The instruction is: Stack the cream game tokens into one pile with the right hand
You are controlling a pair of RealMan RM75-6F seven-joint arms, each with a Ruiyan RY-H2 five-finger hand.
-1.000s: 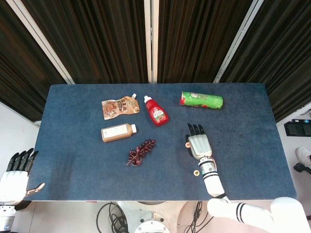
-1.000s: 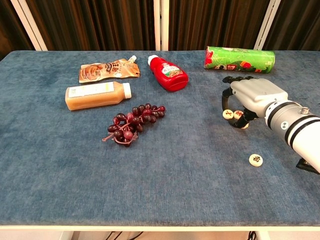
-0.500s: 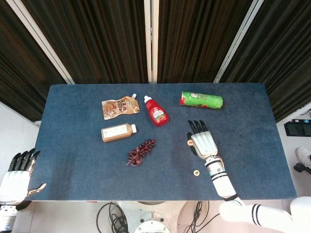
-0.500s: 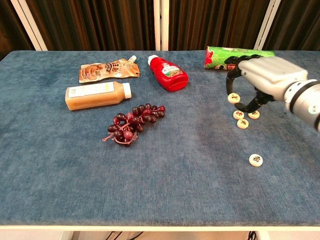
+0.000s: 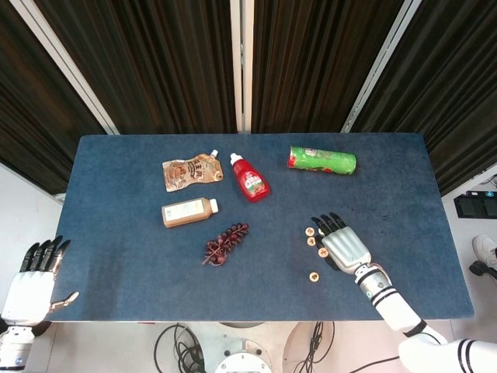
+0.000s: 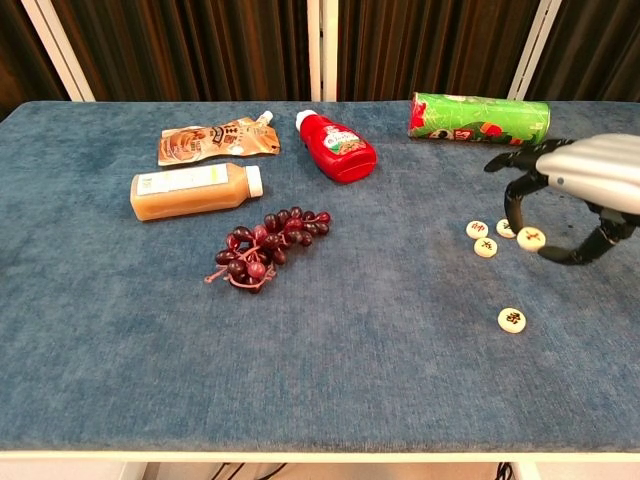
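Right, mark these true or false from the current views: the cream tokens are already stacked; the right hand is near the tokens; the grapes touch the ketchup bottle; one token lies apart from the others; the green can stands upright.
1. The cream tokens are stacked in one pile. False: they lie flat, side by side.
2. The right hand is beside the tokens. True.
3. The grapes touch the ketchup bottle. False: bare table separates them.
4. One token lies apart, nearer the front edge. True.
5. The green can stands upright. False: it lies on its side.
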